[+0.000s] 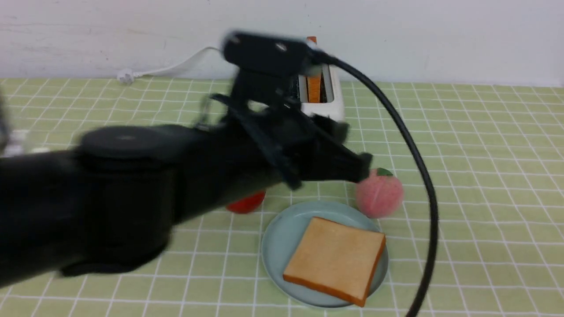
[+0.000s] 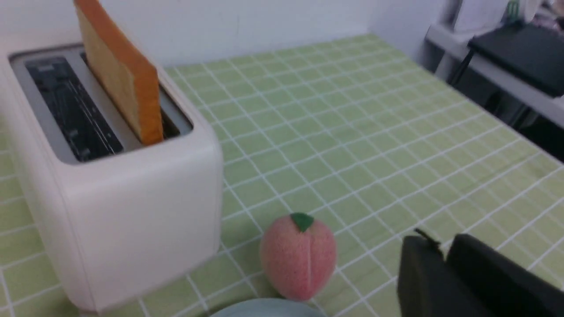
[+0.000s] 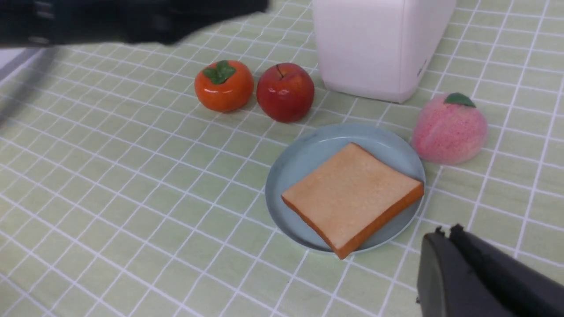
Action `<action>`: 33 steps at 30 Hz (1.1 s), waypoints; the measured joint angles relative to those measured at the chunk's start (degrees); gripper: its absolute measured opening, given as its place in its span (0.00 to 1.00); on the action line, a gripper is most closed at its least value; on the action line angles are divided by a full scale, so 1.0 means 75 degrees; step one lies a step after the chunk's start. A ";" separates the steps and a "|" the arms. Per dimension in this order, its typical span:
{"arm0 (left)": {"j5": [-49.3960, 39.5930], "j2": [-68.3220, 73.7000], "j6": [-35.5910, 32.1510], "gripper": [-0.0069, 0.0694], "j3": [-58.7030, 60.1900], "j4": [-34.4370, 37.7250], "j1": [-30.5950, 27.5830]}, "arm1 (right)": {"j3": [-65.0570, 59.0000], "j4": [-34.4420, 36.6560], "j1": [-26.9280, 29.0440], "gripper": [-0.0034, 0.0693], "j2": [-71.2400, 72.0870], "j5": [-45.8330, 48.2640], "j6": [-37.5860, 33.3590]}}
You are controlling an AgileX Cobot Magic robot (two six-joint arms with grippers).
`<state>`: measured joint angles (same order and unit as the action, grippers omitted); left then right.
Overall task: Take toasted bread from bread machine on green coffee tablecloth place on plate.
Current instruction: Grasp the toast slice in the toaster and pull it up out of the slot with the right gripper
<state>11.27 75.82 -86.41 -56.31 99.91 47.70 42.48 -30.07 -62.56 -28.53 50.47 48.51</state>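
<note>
One slice of toasted bread [image 1: 337, 259] lies flat on the pale blue plate [image 1: 277, 237] on the green coffee tablecloth [image 1: 484, 176]. Another slice [image 2: 119, 75] stands upright in one slot of the cream bread machine [image 2: 132, 211]; the other slot is empty. My left gripper [image 1: 363, 169] hovers in front of the bread machine, above the plate's far edge and beside a pink peach [image 1: 380, 193]; in the left wrist view it [image 2: 443, 246] is slightly open and closing, with nothing in it. My right gripper [image 3: 445, 233] is shut and empty, near the plate [image 3: 299, 163], and does not show in the front view.
An orange persimmon [image 3: 224, 86] and a red apple [image 3: 285, 91] sit left of the bread machine [image 3: 374, 48], the peach [image 3: 448, 130] to its right by the plate's rim. A white power cord [image 1: 176, 66] runs along the back wall. The left arm's black cable [image 1: 423, 176] arcs over the plate's right side.
</note>
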 joint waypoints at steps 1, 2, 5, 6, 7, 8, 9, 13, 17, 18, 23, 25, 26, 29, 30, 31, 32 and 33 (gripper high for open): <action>0.0000 -0.0303 0.0000 0.07 0.0138 0.0000 0.0000 | 0.0000 -0.0074 0.0000 0.07 -0.0055 0.0000 0.0000; 0.0000 -0.0594 0.0000 0.07 0.0322 0.0006 0.0000 | 0.0000 -0.0119 0.0000 0.07 -0.0112 -0.0006 0.0008; -0.0007 -0.1333 0.0000 0.07 0.0950 0.0013 0.0000 | 0.0000 -0.0370 0.0000 0.07 -0.0414 -0.0086 0.0181; -0.0025 -0.1585 0.0000 0.07 0.1173 0.0014 0.0000 | 0.0000 -0.0427 0.0000 0.07 -0.0538 -0.0139 0.0238; -0.0036 -0.1635 0.0000 0.07 0.1217 0.0014 0.0000 | 0.0014 -0.0451 0.0000 0.07 -0.0564 -0.0170 0.0261; -0.0044 -0.1895 0.0003 0.07 0.1394 0.0014 0.0000 | 0.0039 -0.0483 0.0000 0.07 -0.0674 -0.0234 0.0292; -0.0090 -0.2323 0.0010 0.07 0.1783 0.0021 0.0000 | 0.0145 -0.0508 0.0000 0.07 -0.0951 -0.0401 0.0356; -0.0128 -0.3230 0.0009 0.07 0.2420 0.0021 0.0000 | 0.0467 -0.0660 0.0000 0.07 -0.1514 -0.0639 0.0374; -0.0154 -0.4465 0.0027 0.07 0.3225 0.0021 0.0000 | 0.1002 -0.0870 0.0000 0.07 -0.2455 -0.0711 0.0374; -0.0196 -0.4711 0.0027 0.07 0.3372 0.0021 0.0000 | 0.1145 -0.0902 0.0000 0.07 -0.2722 -0.0722 0.0374; -0.0390 -0.6222 0.0027 0.07 0.4238 0.0021 0.0000 | 0.2161 -0.0939 0.0388 0.07 -0.4268 -0.0591 -0.0082; -0.0398 -0.6509 0.0027 0.07 0.4383 0.0021 0.0000 | 0.2512 -0.0709 0.0841 0.07 -0.4622 -0.0490 -0.0439; -0.0413 -0.6802 0.0027 0.07 0.4504 0.0021 0.0000 | 0.2932 -0.0367 0.1344 0.07 -0.4938 -0.0453 -0.0854; -0.0407 -0.7139 -0.0014 0.07 0.4711 0.0021 0.0000 | 0.3628 0.0893 0.2538 0.07 -0.5546 -0.0708 -0.2068; -0.0407 -0.7223 -0.0079 0.07 0.4793 0.0021 0.0000 | 0.3948 0.1970 0.3207 0.07 -0.5934 -0.1087 -0.2931; -0.0407 -0.7231 -0.0088 0.07 0.4824 0.0021 0.0000 | 0.4079 0.2545 0.3485 0.07 -0.6141 -0.1311 -0.3363; -0.0435 -0.7231 -0.0103 0.07 0.4838 0.0021 0.0000 | 0.4248 0.3371 0.3820 0.07 -0.6476 -0.1677 -0.3984; -0.0435 -0.7231 -0.0103 0.07 0.4837 0.0021 0.0000 | 0.4276 0.3499 0.3867 0.07 -0.6592 -0.1738 -0.4083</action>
<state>8.00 21.59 -87.18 -20.03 100.07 47.70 74.55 -3.83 -33.55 -77.97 37.44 17.89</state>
